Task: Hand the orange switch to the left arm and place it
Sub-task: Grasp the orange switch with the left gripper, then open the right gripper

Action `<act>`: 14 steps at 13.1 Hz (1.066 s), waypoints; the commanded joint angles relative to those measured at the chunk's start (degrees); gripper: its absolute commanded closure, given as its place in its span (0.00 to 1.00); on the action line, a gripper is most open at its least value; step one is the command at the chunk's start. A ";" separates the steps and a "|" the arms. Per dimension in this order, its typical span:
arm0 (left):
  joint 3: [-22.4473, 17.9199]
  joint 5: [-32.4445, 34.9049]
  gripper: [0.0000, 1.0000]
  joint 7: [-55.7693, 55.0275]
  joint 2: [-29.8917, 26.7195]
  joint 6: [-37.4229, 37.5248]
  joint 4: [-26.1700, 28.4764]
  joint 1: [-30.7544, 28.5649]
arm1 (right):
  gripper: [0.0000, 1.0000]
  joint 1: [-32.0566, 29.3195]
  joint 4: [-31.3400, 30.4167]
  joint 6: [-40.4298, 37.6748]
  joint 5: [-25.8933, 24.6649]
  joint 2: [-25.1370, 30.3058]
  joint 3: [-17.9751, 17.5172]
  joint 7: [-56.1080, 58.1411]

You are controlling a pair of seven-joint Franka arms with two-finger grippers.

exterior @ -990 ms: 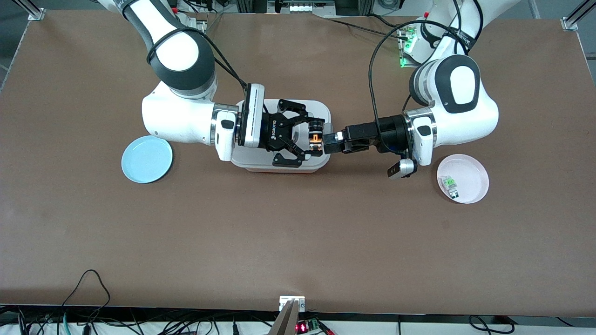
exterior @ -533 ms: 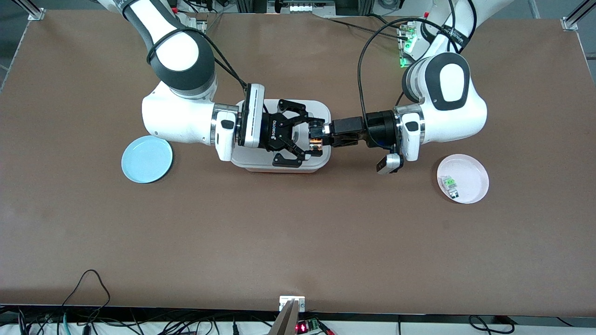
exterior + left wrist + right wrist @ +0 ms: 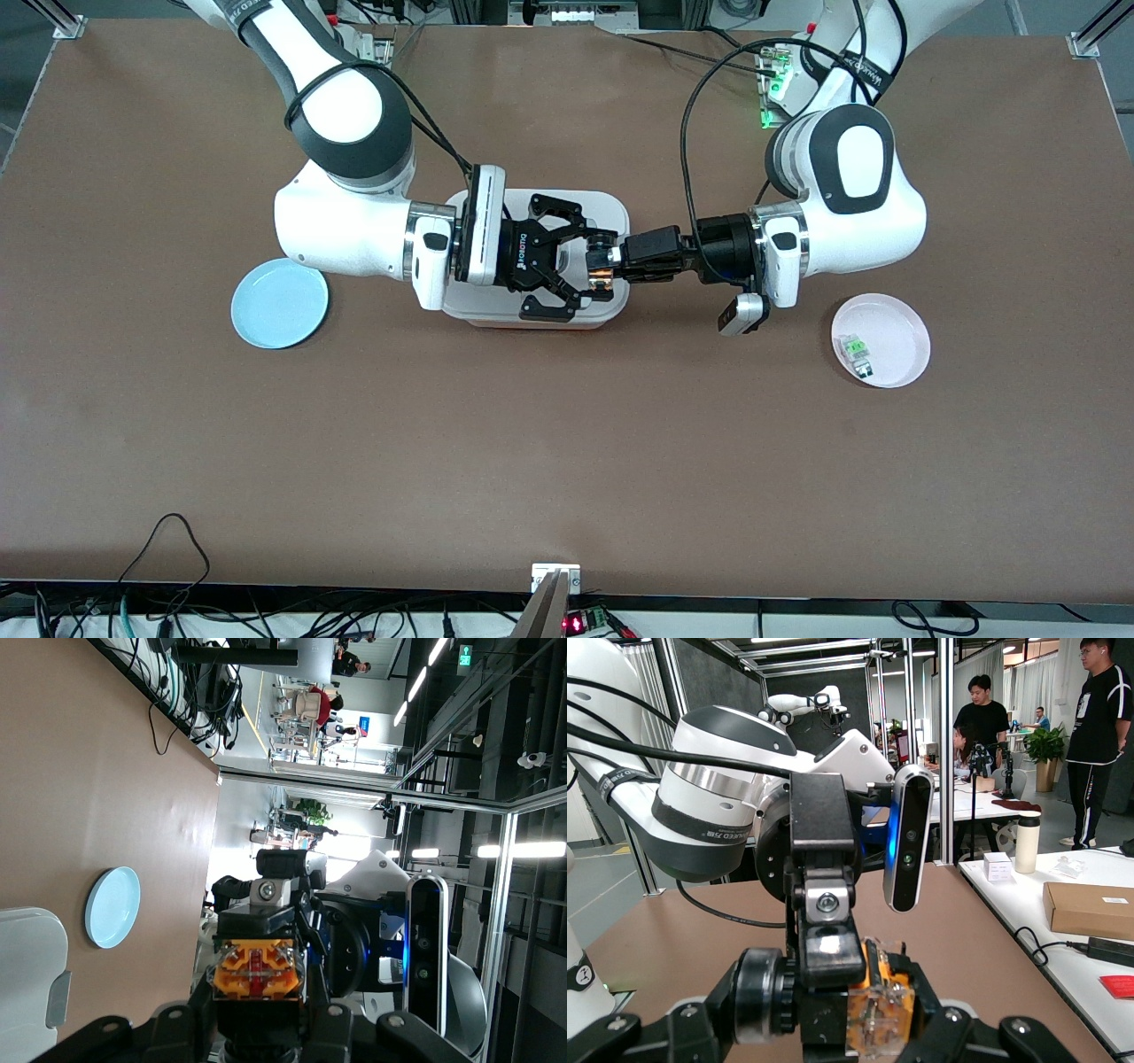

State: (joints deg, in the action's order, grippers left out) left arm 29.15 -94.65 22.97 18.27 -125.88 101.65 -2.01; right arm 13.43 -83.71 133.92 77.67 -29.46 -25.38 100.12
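Observation:
The orange switch (image 3: 601,263) hangs in the air over the white lidded box (image 3: 613,211), between both grippers. My left gripper (image 3: 613,262) is shut on its middle; its orange face shows in the left wrist view (image 3: 259,967). My right gripper (image 3: 602,262) reaches in over the box, one finger against each end of the switch (image 3: 879,1010). The right wrist view shows the left gripper (image 3: 824,904) clamped across the switch. The box also shows in the left wrist view (image 3: 31,974).
A blue plate (image 3: 279,303) lies at the right arm's end of the table. A pink plate (image 3: 899,323) at the left arm's end holds a small clear-white part with a green top (image 3: 856,350). Cables run along the table edge nearest the front camera.
My left gripper moved toward the switch in the right gripper, in between its fingers over the box. The left gripper's fingers drew in around it.

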 commanded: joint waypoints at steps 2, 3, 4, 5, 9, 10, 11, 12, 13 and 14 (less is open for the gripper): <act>0.20 -1.24 0.87 2.43 0.28 0.02 -0.05 -0.54 | 0.00 0.19 1.27 0.20 1.87 -0.25 -0.28 -1.07; 0.20 -1.24 0.87 2.43 0.28 0.02 -0.05 -0.54 | 0.00 0.10 1.27 0.02 1.87 -0.16 -0.28 -2.55; 0.20 -1.24 0.87 2.43 0.28 0.02 -0.05 -0.54 | 0.00 -0.07 1.36 -0.07 1.70 -0.07 -0.28 -4.22; 0.20 -1.24 0.87 2.34 0.19 0.02 -0.05 -0.54 | 0.00 -0.25 1.36 -0.07 1.70 0.10 -0.28 -5.02; 0.20 -1.16 0.87 2.25 -0.25 0.11 -0.05 -1.42 | 0.00 -2.09 1.10 -1.37 0.82 0.89 -0.10 -5.55; -0.06 -0.46 0.87 2.60 -0.68 0.29 0.04 -2.12 | 0.00 -3.23 0.66 -3.13 0.04 1.33 0.16 -5.64; -0.06 1.29 0.87 2.69 -0.78 0.55 0.13 -2.99 | 0.00 -4.63 0.14 -4.97 -1.02 1.68 0.25 -5.64; -0.06 4.18 0.87 2.69 -0.78 1.60 0.04 -3.52 | 0.00 -6.21 -0.13 -7.16 -1.72 2.12 0.33 -5.81; -0.06 7.51 0.87 2.69 -0.78 2.91 -0.22 -4.57 | 0.00 -7.88 -0.66 -9.27 -2.34 2.38 0.34 -5.82; -0.06 11.11 0.87 2.69 -0.69 4.67 -0.49 -6.24 | 0.00 -9.81 -1.53 -11.47 -2.95 2.91 0.34 -5.82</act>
State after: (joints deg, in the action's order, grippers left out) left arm 28.99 -88.31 24.85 18.32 -124.31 101.43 -5.68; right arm 7.10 -82.82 126.25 76.09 -28.66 -24.73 95.14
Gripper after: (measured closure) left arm 0.577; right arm 0.000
